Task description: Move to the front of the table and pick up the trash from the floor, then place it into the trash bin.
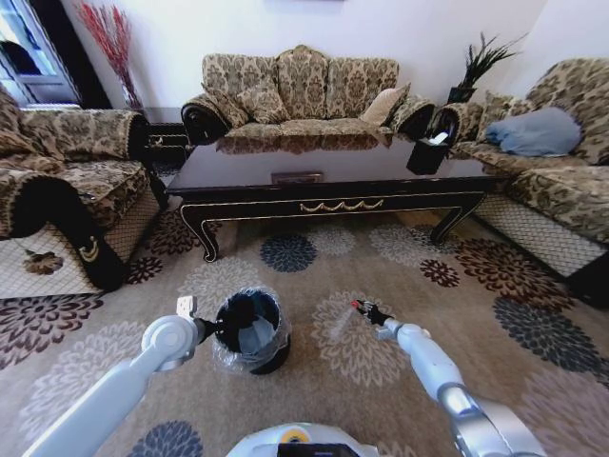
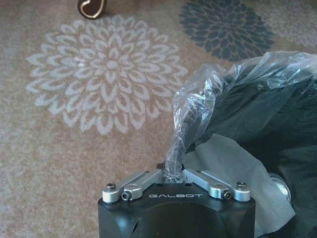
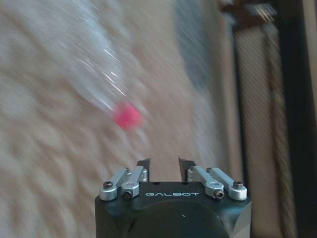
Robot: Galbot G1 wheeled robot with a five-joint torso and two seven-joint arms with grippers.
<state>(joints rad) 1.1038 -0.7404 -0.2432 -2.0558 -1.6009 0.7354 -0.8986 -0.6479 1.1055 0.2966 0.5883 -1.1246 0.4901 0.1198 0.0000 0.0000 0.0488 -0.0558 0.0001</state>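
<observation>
The trash bin, black with a clear bag liner, stands on the floor in front of the table. My left gripper is at its rim, shut on a twisted fold of the bag. Crumpled white paper lies inside the bin. The trash in reach is a clear plastic bottle with a red cap, in the air, just thrown toward the bin. My right gripper is just behind the cap, open, with nothing between its fingers.
Patterned sofas stand left, behind and right of the table. A black tissue box sits on the table's right end. A table foot shows beyond the left gripper. Open carpet lies to the right of the bottle.
</observation>
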